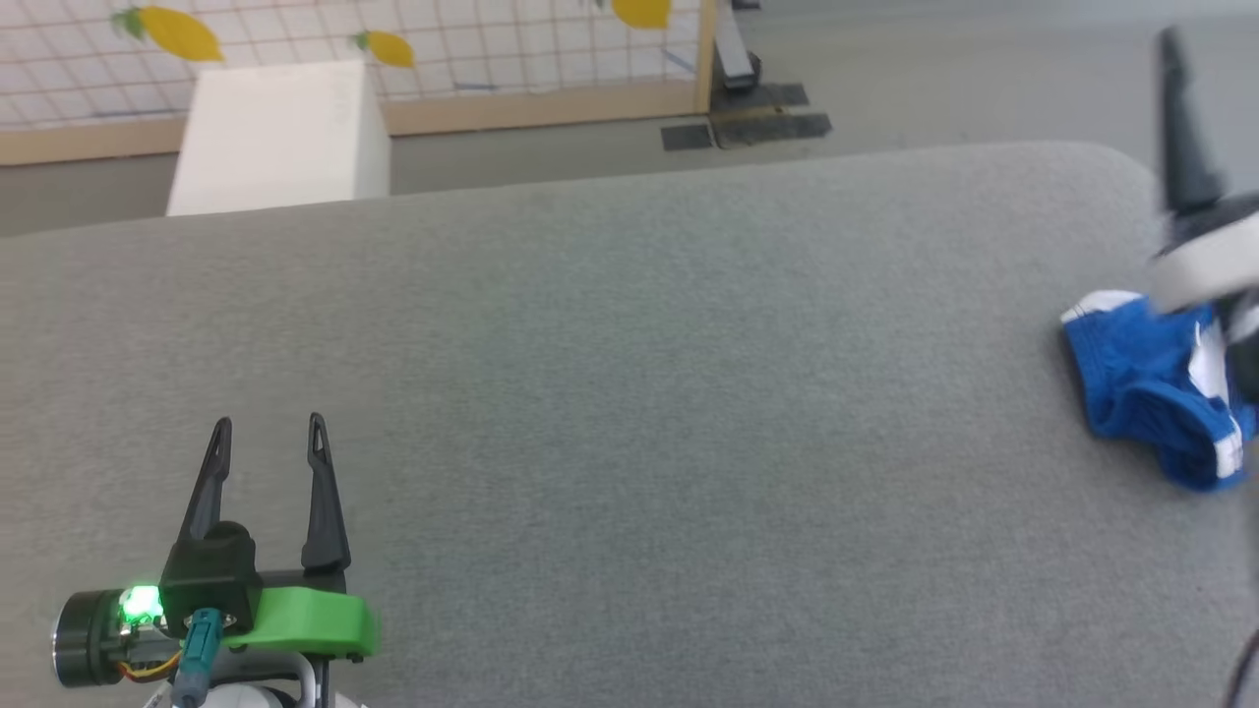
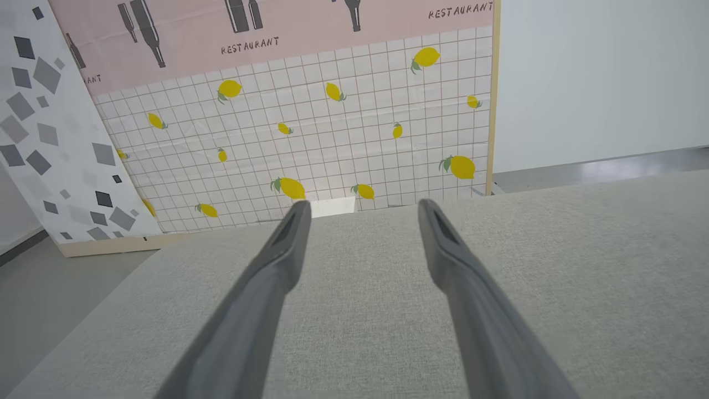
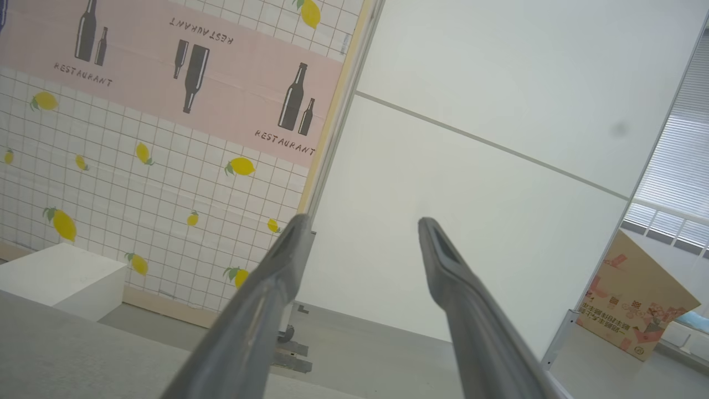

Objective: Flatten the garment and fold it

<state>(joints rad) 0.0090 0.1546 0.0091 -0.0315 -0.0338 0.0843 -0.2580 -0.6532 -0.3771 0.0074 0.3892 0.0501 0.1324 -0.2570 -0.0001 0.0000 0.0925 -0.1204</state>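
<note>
Sitting at the near left over the grey cushioned surface (image 1: 629, 413), the left gripper (image 1: 269, 423) has its fingers apart with nothing between them. Well apart from it, at the surface's right edge, the garment (image 1: 1141, 383) lies crumpled in a blue heap. The right gripper (image 3: 363, 220) is just over the garment's right part, blurred, its fingers spread, empty and pointing far beyond it.

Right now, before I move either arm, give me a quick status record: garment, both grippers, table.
garment: crumpled blue heap with white trim, unfolded, on the right side of the table
left gripper: open, empty, over bare table, far from the garment
right gripper: open, empty, raised beside the garment
table: grey, padded
task state: flattening not yet begun
</note>
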